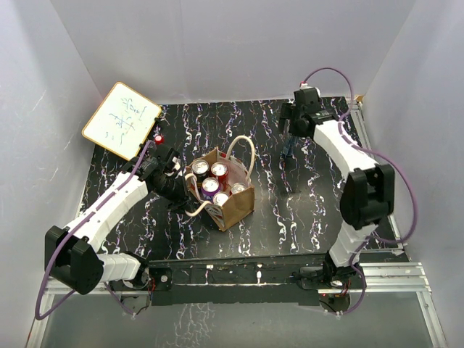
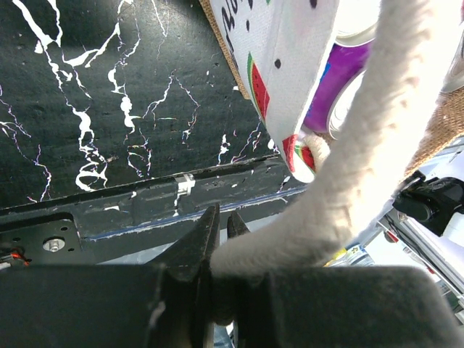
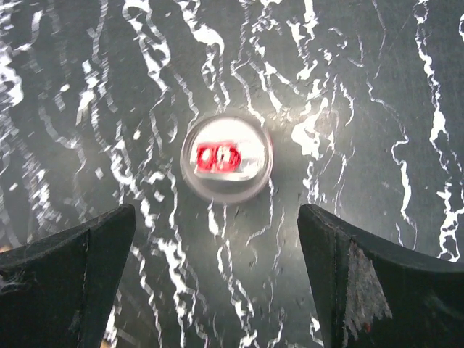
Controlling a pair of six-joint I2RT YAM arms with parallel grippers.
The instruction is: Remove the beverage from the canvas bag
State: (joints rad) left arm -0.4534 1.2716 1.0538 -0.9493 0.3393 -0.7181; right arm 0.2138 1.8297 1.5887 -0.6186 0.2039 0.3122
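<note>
The left gripper [image 2: 221,228] pinched the canvas bag's [image 1: 235,206] handle [image 2: 348,159]. Right of the bag, the right gripper [image 3: 216,217] gaped wide over a can [image 3: 227,156]; rising straight looked safest.

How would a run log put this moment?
left fingers: shut on handle of canvas bag | right fingers: open above can standing on table | bag: upright, cans inside
</note>
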